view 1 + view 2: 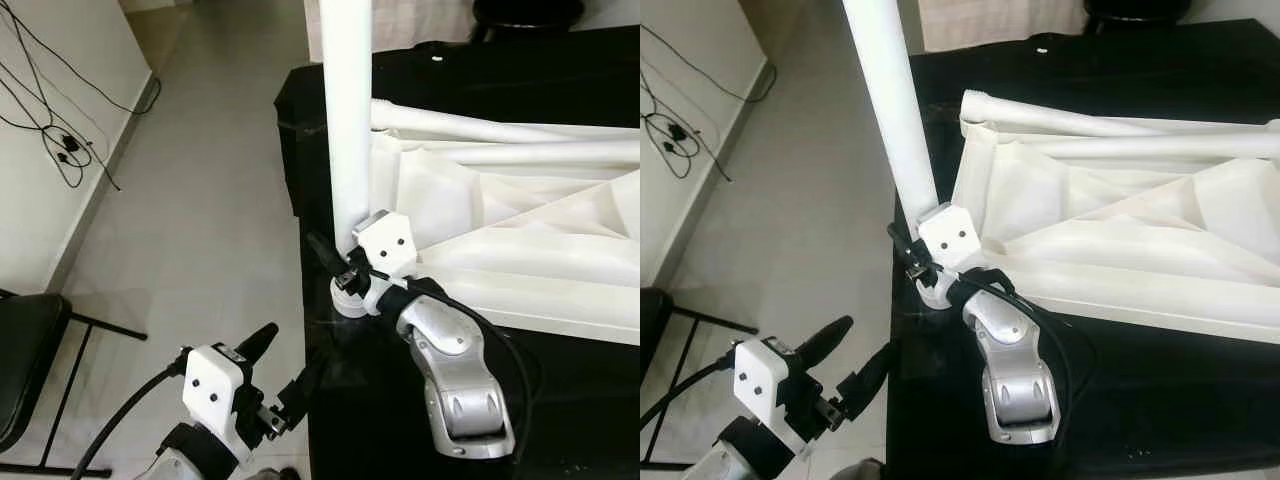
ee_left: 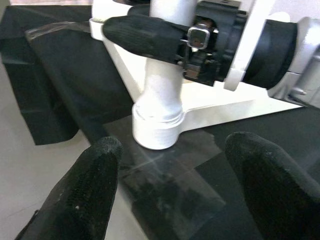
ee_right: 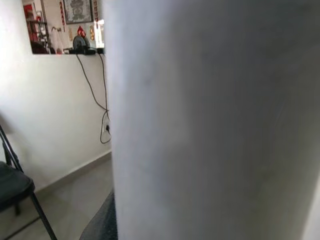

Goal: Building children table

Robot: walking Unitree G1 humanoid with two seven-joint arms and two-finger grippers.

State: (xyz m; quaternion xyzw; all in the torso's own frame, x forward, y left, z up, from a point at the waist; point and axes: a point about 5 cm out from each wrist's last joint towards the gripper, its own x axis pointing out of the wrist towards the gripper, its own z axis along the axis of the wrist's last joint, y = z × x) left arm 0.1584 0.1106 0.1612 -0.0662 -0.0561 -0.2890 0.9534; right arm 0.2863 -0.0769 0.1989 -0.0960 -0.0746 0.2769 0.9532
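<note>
A white children's table (image 1: 520, 230) lies upside down on a black-covered surface (image 1: 400, 440). A long white leg (image 1: 347, 120) stands upright in the round corner socket (image 2: 156, 130) at the table's near left corner. My right gripper (image 1: 343, 262) is shut on the leg just above the socket; one of its black fingers (image 2: 140, 35) wraps across the tube. The leg (image 3: 215, 120) is close up in the right wrist view. My left gripper (image 1: 288, 362) hangs open below and left of the socket, at the black surface's edge, holding nothing.
Grey tiled floor is free to the left. A black folding chair (image 1: 25, 350) stands at the near left by the wall. Loose black cables (image 1: 60, 150) trail along the wall base. White table struts (image 1: 480, 125) run across the back.
</note>
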